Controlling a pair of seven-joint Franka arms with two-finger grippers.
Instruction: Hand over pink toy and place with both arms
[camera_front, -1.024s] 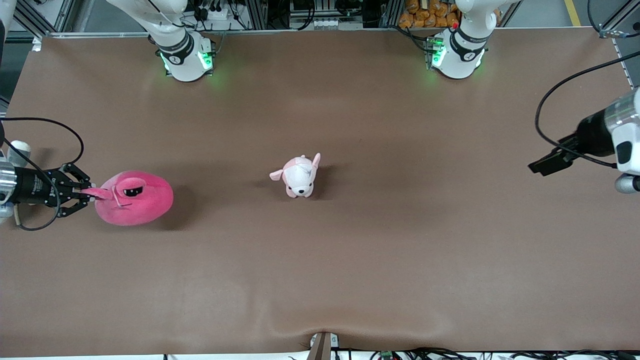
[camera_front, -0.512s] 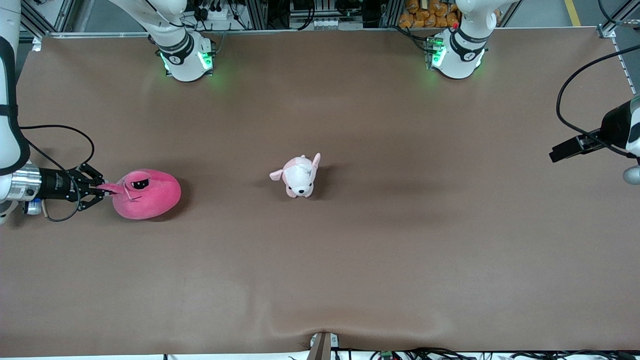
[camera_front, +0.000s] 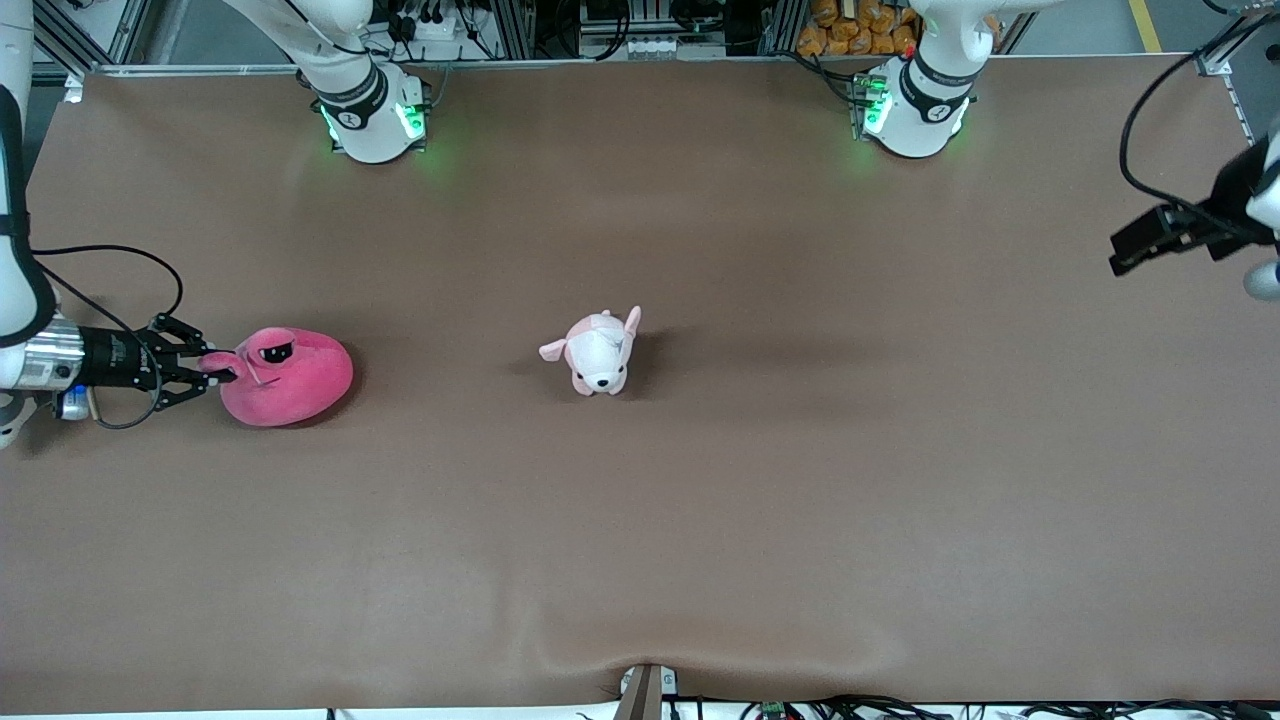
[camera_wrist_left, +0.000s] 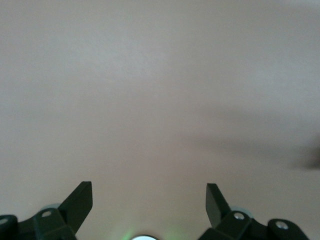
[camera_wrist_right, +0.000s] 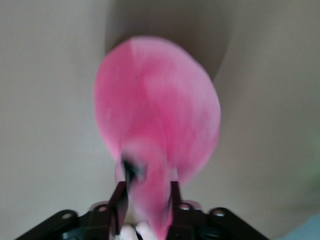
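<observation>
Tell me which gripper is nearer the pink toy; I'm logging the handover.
Right. The right gripper is opening around the pink toy's flap; the left gripper is open above the table's other end.

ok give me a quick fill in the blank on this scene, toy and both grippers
1. The right gripper is opening around a flap of the ____ toy.
2. The left gripper holds nothing and its fingers are ____.
3. The puppy lies nearer the table's ____ than the pink toy does.

Missing words: pink; open; middle
</observation>
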